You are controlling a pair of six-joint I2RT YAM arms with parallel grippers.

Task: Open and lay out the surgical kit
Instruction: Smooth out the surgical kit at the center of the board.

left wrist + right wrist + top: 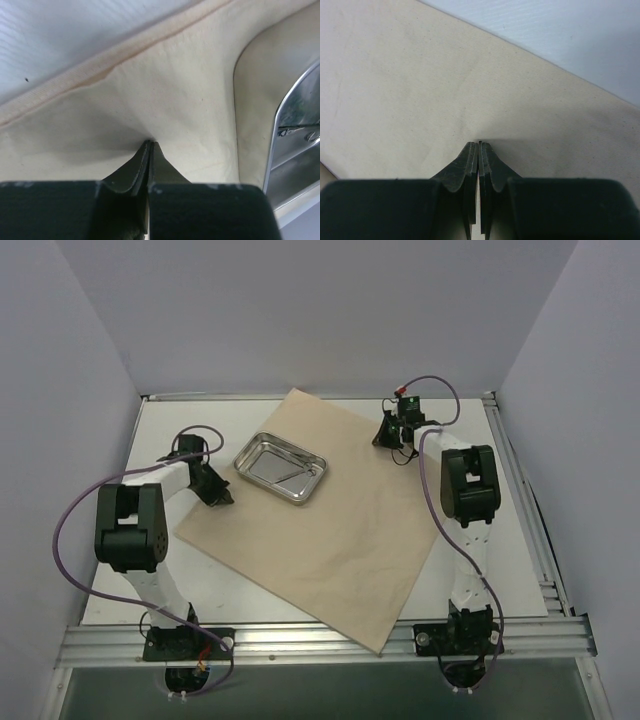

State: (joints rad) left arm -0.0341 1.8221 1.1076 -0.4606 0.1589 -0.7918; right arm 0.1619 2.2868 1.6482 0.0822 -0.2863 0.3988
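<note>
Wrap sheet (330, 530) flat — left gripper (224, 499), right gripper (394, 446) pinching edges

The left tool (150, 145) has its dark fingers pressed together, tips meeting the beige cloth (165, 90), which creases faintly around them. The cloth's hemmed edge runs diagonally above, with white tabletop (75, 30) beyond it. At right, a shiny steel tray (280, 125) sits on the cloth, holding thin metal instruments (300, 131).

1. The beige cloth wrap sheet (330, 530) carries no text, label, brand or number that can be read.
2. The shiny rectangular steel tray (268, 464) shows no legible stamp, marking or sign.
</note>
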